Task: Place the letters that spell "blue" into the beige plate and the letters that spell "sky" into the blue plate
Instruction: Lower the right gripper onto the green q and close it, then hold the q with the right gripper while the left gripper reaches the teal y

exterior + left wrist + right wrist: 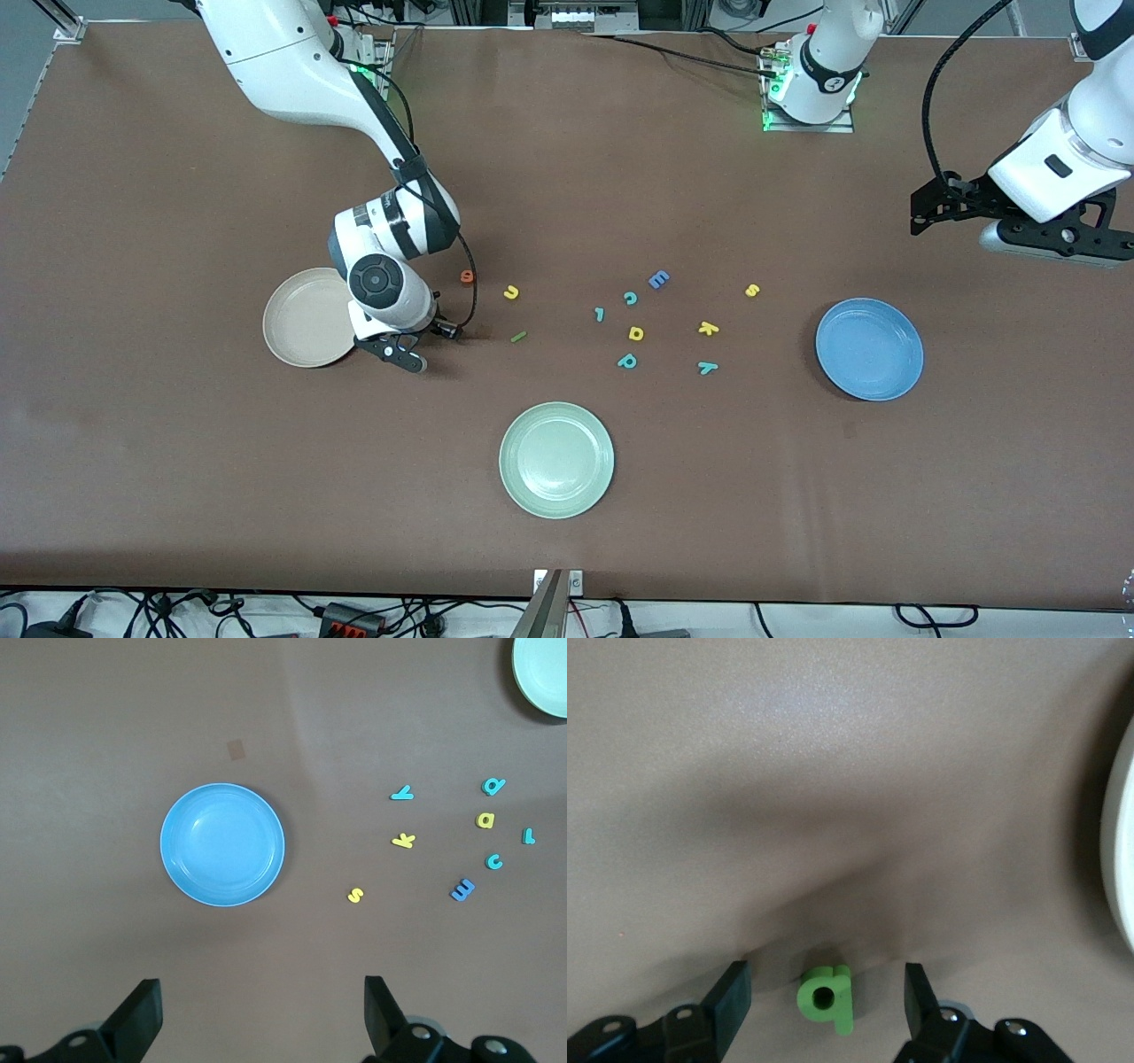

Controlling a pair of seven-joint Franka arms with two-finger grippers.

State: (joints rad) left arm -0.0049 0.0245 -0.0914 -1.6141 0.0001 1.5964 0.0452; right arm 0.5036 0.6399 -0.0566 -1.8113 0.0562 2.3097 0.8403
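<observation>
Clock directions are read on the front view. The right gripper point(450, 331) is down at the table, at 3 o'clock of the beige plate point(297, 341) and just beside its rim. In the right wrist view its fingers point(731, 1001) are spread, 1 on each side of the green b point(826, 997), with a gap between each finger and the letter. The b lies flat on the table; the front view hides it under the gripper.

The other 3 letters of "blue" lie on the table near that gripper: the orange e point(467, 276) at 1 o'clock of it, the yellow u point(511, 292) at 2 o'clock, the green l point(518, 337) at 3 o'clock.

The left arm waits. The left gripper point(926, 213) hangs in the air over the table at the left arm's end, at 1 o'clock of the blue plate point(869, 348), its fingers point(142, 1014) spread wide with nothing between them.

The letters of "sky" lie on the table: the yellow s point(752, 290) at 10 o'clock of the blue plate, the yellow k point(707, 329) at 9 o'clock, and the teal y point(706, 367) at 6 o'clock of the k.

Between the u and the k lie a blue E point(658, 280), a teal c point(630, 298), a small teal l point(600, 314), a yellow a point(636, 333) and a teal p point(627, 361). A pale green plate point(556, 459) sits at 7 o'clock of the p, nearer the camera
</observation>
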